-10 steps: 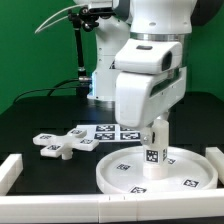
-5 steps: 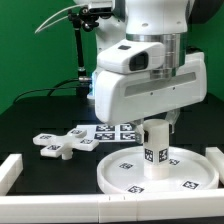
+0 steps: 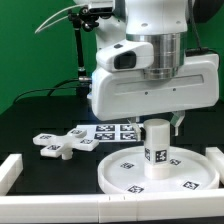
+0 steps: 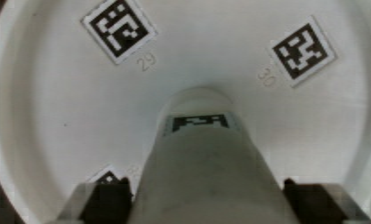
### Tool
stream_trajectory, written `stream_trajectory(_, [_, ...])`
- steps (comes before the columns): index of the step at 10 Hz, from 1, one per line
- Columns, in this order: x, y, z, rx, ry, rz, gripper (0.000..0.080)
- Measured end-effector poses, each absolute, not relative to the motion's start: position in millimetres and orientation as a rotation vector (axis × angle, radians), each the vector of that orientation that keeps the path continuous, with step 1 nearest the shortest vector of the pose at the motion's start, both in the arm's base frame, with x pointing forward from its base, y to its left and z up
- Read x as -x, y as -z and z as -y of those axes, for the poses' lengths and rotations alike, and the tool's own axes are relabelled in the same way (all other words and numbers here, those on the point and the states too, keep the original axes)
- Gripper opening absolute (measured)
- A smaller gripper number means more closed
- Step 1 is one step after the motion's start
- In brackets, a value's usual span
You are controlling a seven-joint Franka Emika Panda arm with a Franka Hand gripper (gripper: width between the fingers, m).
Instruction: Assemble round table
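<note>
The large round rimmed disc (image 3: 190, 176) lies flat on the black table at the exterior view's right. The short thick cylinder leg (image 3: 155, 150) stands upright at its centre. My gripper (image 3: 158, 123) comes down from above and is shut on the leg's top, with the fingers showing below the hand on both sides of the leg. In the wrist view the leg (image 4: 203, 140) fills the space between the two dark fingers (image 4: 107, 196), and the disc (image 4: 200, 45) with its tags lies beyond. The cross-shaped foot piece (image 3: 58, 146) lies loose to the exterior view's left of the disc.
The marker board (image 3: 112, 131) lies flat behind the disc. White border bars run along the front (image 3: 60, 208), the left (image 3: 9, 170) and the right (image 3: 215, 156) of the table. A black stand (image 3: 78, 50) rises at the back.
The hand has turned together with the upright leg, showing its broad side now instead of its narrow one. Disc and foot piece stay in place.
</note>
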State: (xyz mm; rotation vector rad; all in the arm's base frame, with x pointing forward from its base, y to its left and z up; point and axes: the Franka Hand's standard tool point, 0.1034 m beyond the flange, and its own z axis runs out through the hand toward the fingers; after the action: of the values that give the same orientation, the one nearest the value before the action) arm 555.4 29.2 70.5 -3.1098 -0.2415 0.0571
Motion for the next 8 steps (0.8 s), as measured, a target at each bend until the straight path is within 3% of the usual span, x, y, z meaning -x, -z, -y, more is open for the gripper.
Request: stream_trajectory(8, [-552.5, -69.6, -31.1, 2.984, -0.088, -0.776, 0.0409])
